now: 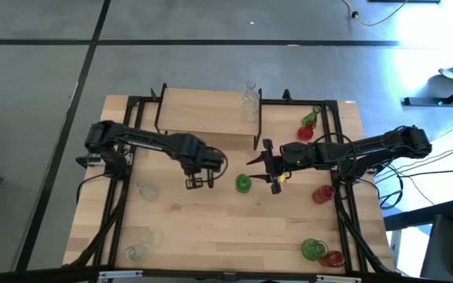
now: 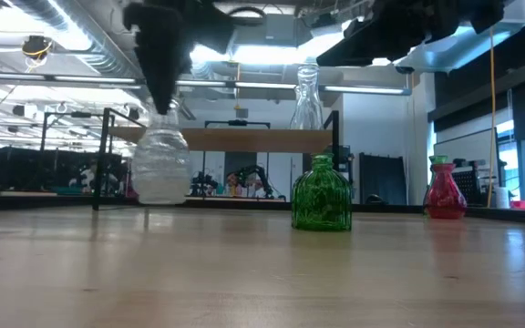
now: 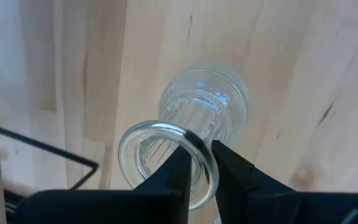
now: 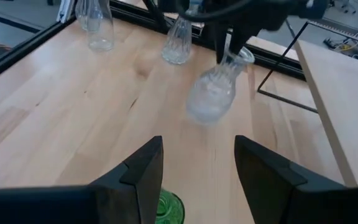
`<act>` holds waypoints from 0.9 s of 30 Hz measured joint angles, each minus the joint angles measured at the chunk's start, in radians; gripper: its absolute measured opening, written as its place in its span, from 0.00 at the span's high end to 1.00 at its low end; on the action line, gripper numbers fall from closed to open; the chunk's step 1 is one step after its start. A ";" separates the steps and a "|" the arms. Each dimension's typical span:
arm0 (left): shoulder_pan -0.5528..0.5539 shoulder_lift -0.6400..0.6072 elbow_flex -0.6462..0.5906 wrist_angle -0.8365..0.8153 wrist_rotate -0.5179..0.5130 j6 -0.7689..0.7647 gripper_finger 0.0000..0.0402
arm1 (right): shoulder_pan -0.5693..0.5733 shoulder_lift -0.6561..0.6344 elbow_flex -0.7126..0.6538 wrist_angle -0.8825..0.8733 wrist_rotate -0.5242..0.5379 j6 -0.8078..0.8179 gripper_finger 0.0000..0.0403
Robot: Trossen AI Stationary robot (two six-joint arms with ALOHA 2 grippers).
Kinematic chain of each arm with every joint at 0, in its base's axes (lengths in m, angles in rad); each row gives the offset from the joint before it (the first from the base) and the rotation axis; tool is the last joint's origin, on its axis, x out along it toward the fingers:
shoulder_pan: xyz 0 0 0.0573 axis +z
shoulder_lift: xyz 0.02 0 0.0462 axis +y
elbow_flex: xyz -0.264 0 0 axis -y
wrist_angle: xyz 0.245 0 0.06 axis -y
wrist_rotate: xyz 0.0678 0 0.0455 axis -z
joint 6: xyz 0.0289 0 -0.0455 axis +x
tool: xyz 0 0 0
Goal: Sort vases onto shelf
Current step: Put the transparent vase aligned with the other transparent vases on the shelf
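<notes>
Two dark fingers (image 3: 180, 171) of the left gripper (image 3: 199, 168) pinch the rim of a clear ribbed vase (image 3: 207, 109), one finger inside the mouth and one outside, so the jaws are clenched on the glass lip. The vase hangs tilted from that grip, its round body clear of the bench (image 1: 211, 228), in front of the shelf (image 1: 203, 118); from the right wrist it shows slanting under the left gripper's fingers.

Just to the right, the right gripper (image 1: 274, 169) hovers with its jaws parted and holding nothing, directly above a green vase (image 1: 244, 184) that stands upright on the bench between the two arms.

On the shelf one tall clear vase (image 1: 249, 98) stands at the back right corner. Further out, clear vases (image 1: 146, 189) stand along the left side of the bench. On the right side are red vases (image 1: 322, 193), with another green vase (image 1: 313, 249) near the front right corner.
</notes>
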 joint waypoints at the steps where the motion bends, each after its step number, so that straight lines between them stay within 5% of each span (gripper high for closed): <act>1: 0.000 0.019 0.011 0.001 0.000 0.007 0.89 | 0.000 0.000 0.000 -0.002 0.000 -0.001 0.54; 13: -0.005 0.102 0.060 0.048 0.000 0.017 0.88 | 0.000 0.000 0.000 -0.011 0.015 -0.002 0.54; 27: -0.009 0.099 0.091 0.033 0.008 0.071 0.69 | 0.000 0.000 0.000 -0.011 0.015 -0.003 0.54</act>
